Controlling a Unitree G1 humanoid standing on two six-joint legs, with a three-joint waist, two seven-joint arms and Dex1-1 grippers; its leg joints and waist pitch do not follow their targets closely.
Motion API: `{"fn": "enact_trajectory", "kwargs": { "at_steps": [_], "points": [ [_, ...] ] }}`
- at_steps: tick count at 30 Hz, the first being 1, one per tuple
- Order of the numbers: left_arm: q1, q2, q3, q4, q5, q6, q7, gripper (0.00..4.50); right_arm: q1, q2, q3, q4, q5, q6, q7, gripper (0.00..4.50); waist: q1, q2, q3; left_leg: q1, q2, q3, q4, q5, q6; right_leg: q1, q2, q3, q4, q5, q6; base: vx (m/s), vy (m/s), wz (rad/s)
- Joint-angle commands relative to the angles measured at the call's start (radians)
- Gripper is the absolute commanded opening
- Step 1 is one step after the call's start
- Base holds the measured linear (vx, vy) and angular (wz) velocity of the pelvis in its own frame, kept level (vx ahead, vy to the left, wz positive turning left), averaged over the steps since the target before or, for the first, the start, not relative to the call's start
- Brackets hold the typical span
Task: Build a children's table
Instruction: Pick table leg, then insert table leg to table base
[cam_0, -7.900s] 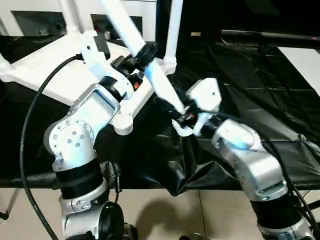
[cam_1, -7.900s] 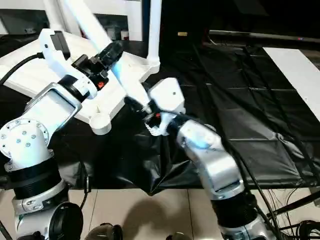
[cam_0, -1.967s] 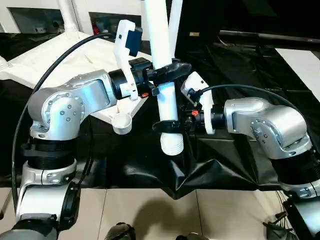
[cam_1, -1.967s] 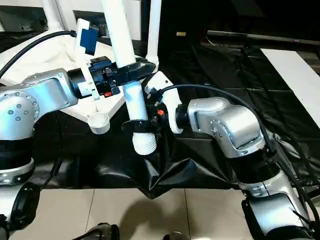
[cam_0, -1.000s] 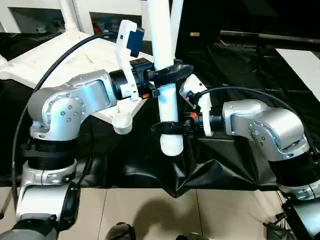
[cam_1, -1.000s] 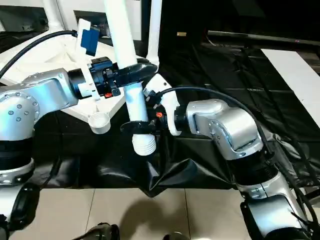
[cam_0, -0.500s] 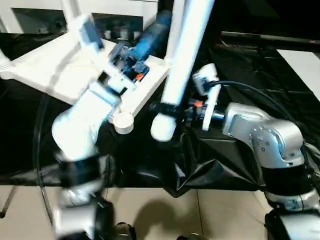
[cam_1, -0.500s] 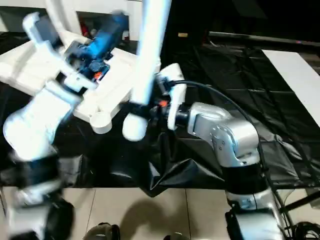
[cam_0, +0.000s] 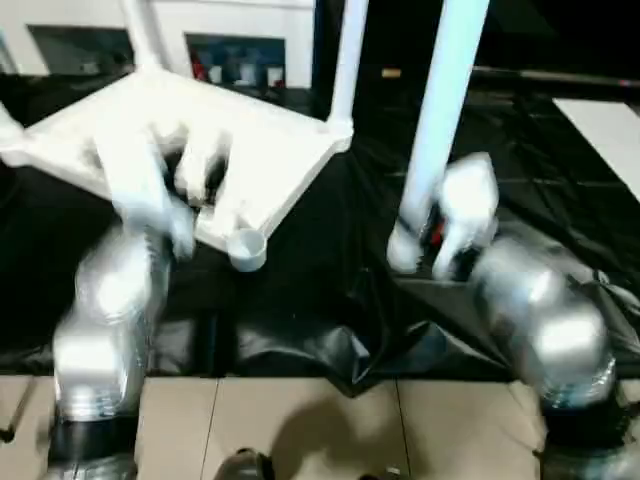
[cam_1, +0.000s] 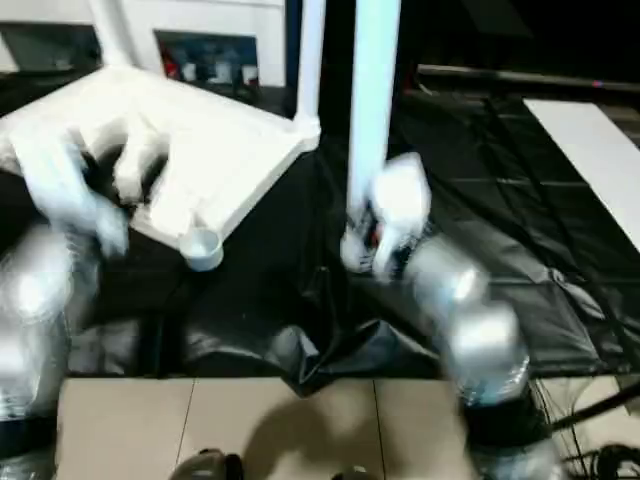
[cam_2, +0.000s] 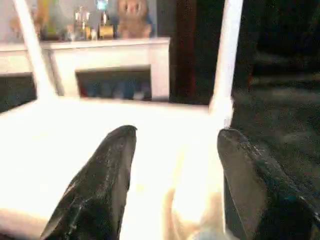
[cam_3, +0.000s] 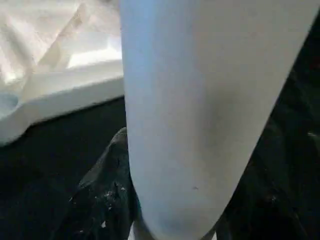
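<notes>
Nearest, at six o'clock in the head views, lies pale tiled floor (cam_0: 300, 420), then the crumpled front edge of the black plastic sheet (cam_0: 330, 330) covering the bench. On the sheet at four o'clock the right tool (cam_3: 165, 220) is clamped on the lower end of a long white tubular plastic leg (cam_0: 440, 110), which stands nearly upright and runs out of the top of the picture; in the right wrist view the leg sits between the two black fingers (cam_3: 100, 195). At nine o'clock the blurred left tool (cam_2: 172, 175) hovers with its fingers spread and nothing between them, over the near part of the white square plastic tabletop (cam_0: 260, 150). The tabletop lies upside down on the sheet from nine to eleven o'clock, its nearest round corner socket (cam_0: 246, 247) open. Farther back, at twelve o'clock, one fitted white leg (cam_0: 347, 60) rises from the far corner; another leg (cam_0: 140, 35) rises at eleven. Behind stands a white cabinet (cam_2: 115, 65) bearing small ornaments (cam_2: 105, 20).
</notes>
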Motion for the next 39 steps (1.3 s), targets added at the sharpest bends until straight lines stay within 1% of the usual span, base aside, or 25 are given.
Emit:
{"fn": "enact_trajectory", "kwargs": {
  "at_steps": [1, 3, 5, 6, 7, 8, 9, 10, 12, 13, 14, 15, 16, 17, 18, 19, 21, 23, 25, 26, 28, 30, 36, 38, 39],
  "points": [
    [0.038, -0.025, -0.031, -0.01, 0.053, -0.042, 0.06, 2.97, 0.035, 0.058, -0.028, 0.009, -0.001, -0.076, -0.063, 1.85, 0.029, -0.003, -0.074, -0.015, 0.061, -0.073, 0.034, -0.162, 0.105, 0.082, -0.279, 0.163, -0.158, -0.284, -0.189, -0.012, 0.054, -0.04],
    [0.046, -0.016, -0.056, 0.009, 0.097, -0.064, 0.069, 2.97, 0.048, 0.084, -0.058, 0.017, 0.014, -0.084, -0.088, 1.85, 0.031, -0.001, -0.07, -0.042, 0.059, -0.113, 0.057, -0.146, 0.093, 0.088, -0.286, 0.159, -0.165, -0.431, -0.192, -0.014, 0.141, -0.14],
    [0.05, -0.026, -0.058, 0.026, 0.127, -0.086, 0.086, 2.97, 0.059, 0.113, -0.106, 0.024, 0.059, -0.076, -0.094, 1.85, 0.024, 0.016, -0.071, 0.001, 0.043, -0.092, -0.028, -0.134, 0.137, 0.052, -0.169, 0.09, -0.146, -0.432, -0.182, -0.025, 0.185, -0.06],
    [0.05, -0.026, -0.058, 0.026, 0.127, -0.086, 0.086, 2.97, 0.059, 0.113, -0.106, 0.024, 0.059, -0.076, -0.094, 1.85, -0.005, 0.04, -0.081, 0.066, 0.036, -0.07, -0.073, -0.145, 0.196, 0.016, -0.072, 0.029, -0.097, -0.325, -0.155, -0.038, 0.242, 0.11],
    [0.052, -0.033, -0.057, 0.034, 0.137, -0.103, 0.09, 2.97, 0.063, 0.112, -0.119, 0.035, 0.035, -0.098, -0.122, 1.85, -0.049, 0.064, -0.083, 0.101, 0.027, -0.068, -0.12, -0.171, 0.253, -0.025, 0.028, -0.052, 0.02, -0.239, -0.096, -0.038, 0.242, 0.11],
    [0.053, -0.035, -0.058, 0.035, 0.142, -0.107, 0.092, 2.97, 0.064, 0.106, -0.116, 0.04, 0.023, -0.109, -0.128, 1.85, -0.06, 0.058, -0.08, 0.092, 0.044, -0.068, -0.153, -0.187, 0.272, -0.034, 0.03, -0.084, 0.109, -0.178, -0.02, -0.048, 0.251, 0.04],
    [0.053, -0.037, -0.059, 0.035, 0.142, -0.107, 0.094, 2.97, 0.064, 0.099, -0.112, 0.043, 0.019, -0.11, -0.124, 1.85, -0.061, 0.048, -0.08, 0.088, 0.058, -0.074, -0.153, -0.191, 0.286, -0.034, 0.017, -0.085, 0.114, -0.157, 0.005, -0.068, 0.205, 0.05],
    [0.053, -0.04, -0.061, 0.037, 0.143, -0.108, 0.097, 2.97, 0.065, 0.084, -0.1, 0.047, 0.015, -0.118, -0.103, 1.85, -0.062, 0.036, -0.074, 0.09, 0.074, -0.067, -0.16, -0.216, 0.28, -0.04, -0.008, -0.082, 0.107, -0.128, 0.023, -0.068, 0.205, 0.05],
    [0.057, -0.055, -0.069, 0.037, 0.156, -0.111, 0.116, 2.97, 0.073, 0.08, -0.088, 0.048, 0.023, -0.115, -0.067, 1.85, -0.06, -0.024, -0.079, 0.062, 0.053, -0.04, -0.157, -0.362, 0.147, 0.001, -0.103, -0.006, 0.001, -0.156, 0.045, -0.1, 0.162, -0.03],
    [0.059, -0.061, -0.07, 0.037, 0.159, -0.11, 0.124, 2.97, 0.075, 0.085, -0.088, 0.049, 0.027, -0.116, -0.064, 1.85, -0.018, -0.041, -0.078, -0.03, -0.031, -0.122, 0.172, -0.324, 0.026, 0.028, -0.367, 0.192, -0.161, -0.352, 0.013, -0.106, 0.164, -0.02],
    [0.059, -0.062, -0.072, 0.036, 0.165, -0.11, 0.13, 2.97, 0.076, 0.085, -0.086, 0.047, 0.026, -0.115, -0.063, 1.85, -0.037, -0.014, -0.086, -0.067, -0.032, -0.184, 0.219, -0.267, -0.022, 0.063, -0.385, 0.192, -0.149, -0.4, 0.001, -0.094, 0.179, -0.29],
    [0.059, -0.064, -0.076, 0.034, 0.177, -0.11, 0.141, 2.97, 0.077, 0.085, -0.081, 0.045, 0.024, -0.113, -0.062, 1.85, -0.037, -0.021, -0.061, -0.062, -0.048, -0.181, 0.198, -0.174, -0.131, 0.066, -0.285, 0.048, -0.143, -0.523, 0.006, -0.096, 0.224, -0.52],
    [0.057, -0.058, -0.095, 0.03, 0.212, -0.108, 0.154, 2.97, 0.079, 0.091, -0.08, 0.04, 0.031, -0.099, -0.057, 1.85, -0.046, -0.023, -0.061, -0.014, -0.023, -0.162, 0.106, -0.18, -0.124, 0.067, -0.216, -0.01, -0.135, -0.57, -0.124, -0.096, 0.224, -0.52],
    [0.054, -0.058, -0.109, 0.028, 0.235, -0.101, 0.161, 2.97, 0.079, 0.095, -0.081, 0.037, 0.033, -0.087, -0.057, 1.85, -0.073, 0.037, -0.068, 0.047, -0.002, -0.161, -0.015, -0.228, -0.132, 0.054, -0.084, -0.096, -0.092, -0.477, -0.173, -0.091, 0.272, -0.22],
    [0.053, -0.06, -0.114, 0.031, 0.245, -0.101, 0.162, 2.97, 0.079, 0.097, -0.081, 0.037, 0.033, -0.084, -0.06, 1.85, -0.095, 0.037, -0.05, 0.035, 0.045, -0.187, -0.072, -0.401, -0.133, 0.026, -0.011, -0.083, -0.063, -0.371, -0.132, -0.118, 0.218, 0.09],
    [0.051, -0.076, -0.108, 0.033, 0.23, -0.098, 0.163, 2.97, 0.079, 0.101, -0.081, 0.038, 0.046, -0.078, -0.055, 1.85, -0.117, 0.079, -0.079, 0.063, 0.126, -0.248, -0.129, -0.54, -0.227, 0.034, -0.014, -0.057, 0.017, -0.07, -0.117, -0.118, 0.218, 0.09],
    [0.046, -0.104, -0.092, 0.033, 0.215, -0.088, 0.183, 2.97, 0.078, 0.1, -0.077, 0.039, 0.052, -0.077, -0.052, 1.85, -0.126, 0.082, -0.077, 0.074, 0.169, -0.273, -0.148, -0.533, -0.209, 0.007, -0.004, -0.055, 0.065, -0.032, -0.096, -0.105, 0.145, 0.06],
    [0.035, -0.103, -0.096, 0.039, 0.204, -0.068, 0.163, 2.97, 0.079, 0.1, -0.077, 0.039, 0.053, -0.101, -0.051, 1.85, -0.12, 0.079, -0.083, 0.073, 0.153, -0.256, -0.126, -0.449, -0.096, -0.005, -0.011, -0.039, 0.073, -0.108, -0.074, -0.084, 0.094, -0.01],
    [0.034, -0.109, -0.088, 0.039, 0.174, -0.106, 0.14, 2.97, 0.082, 0.1, -0.079, 0.035, 0.055, -0.119, -0.041, 1.85, -0.104, 0.039, -0.09, 0.054, 0.085, -0.21, -0.103, -0.452, -0.03, 0.036, -0.057, -0.001, -0.004, -0.091, -0.07, -0.05, -0.002, -0.03],
    [0.034, -0.109, -0.088, 0.039, 0.174, -0.106, 0.14, 2.97, 0.082, 0.1, -0.079, 0.035, 0.055, -0.119, -0.041, 1.85, -0.08, 0.014, -0.083, 0.005, 0.018, -0.149, -0.071, -0.409, -0.057, 0.067, -0.126, 0.035, -0.077, -0.161, -0.097, -0.108, -0.038, -0.14],
    [0.035, -0.096, -0.1, 0.032, 0.194, -0.119, 0.137, 2.97, 0.085, 0.085, -0.061, 0.033, 0.028, -0.14, -0.028, 1.85, -0.036, -0.019, -0.084, 0.022, 0.015, -0.11, -0.04, -0.238, -0.045, 0.055, -0.146, 0.049, -0.132, -0.616, -0.036, -0.131, -0.061, -0.14],
    [0.037, -0.095, -0.103, 0.031, 0.2, -0.117, 0.138, 2.97, 0.086, 0.082, -0.057, 0.035, 0.019, -0.137, -0.016, 1.85, -0.036, -0.008, -0.086, 0.017, 0.032, -0.099, -0.076, -0.182, -0.049, 0.053, -0.109, 0.029, -0.114, -0.53, -0.056, -0.069, -0.046, -0.06],
    [0.04, -0.103, -0.094, 0.025, 0.194, -0.11, 0.132, 2.97, 0.088, 0.069, -0.049, 0.038, 0.01, -0.144, -0.017, 1.85, -0.057, 0.014, -0.06, 0.113, 0.033, -0.092, -0.086, -0.693, -0.083, 0.052, -0.066, -0.032, -0.172, -0.806, -0.032, -0.009, -0.007, -0.01],
    [0.039, -0.099, -0.097, 0.024, 0.197, -0.109, 0.129, 2.97, 0.088, 0.064, -0.046, 0.041, 0.008, -0.151, -0.015, 1.85, -0.074, 0.037, -0.049, 0.13, 0.052, -0.107, -0.122, -0.854, -0.098, 0.082, -0.037, -0.073, -0.155, -0.68, -0.03, 0.027, 0.031, -0.07],
    [0.039, -0.099, -0.098, 0.024, 0.195, -0.107, 0.125, 2.97, 0.089, 0.063, -0.045, 0.042, 0.007, -0.153, -0.013, 1.85, -0.075, 0.049, -0.052, 0.116, 0.071, -0.116, -0.175, -0.949, -0.107, 0.12, -0.022, -0.07, -0.088, -0.514, -0.041, 0.058, 0.056, -0.18]
  ]
}}
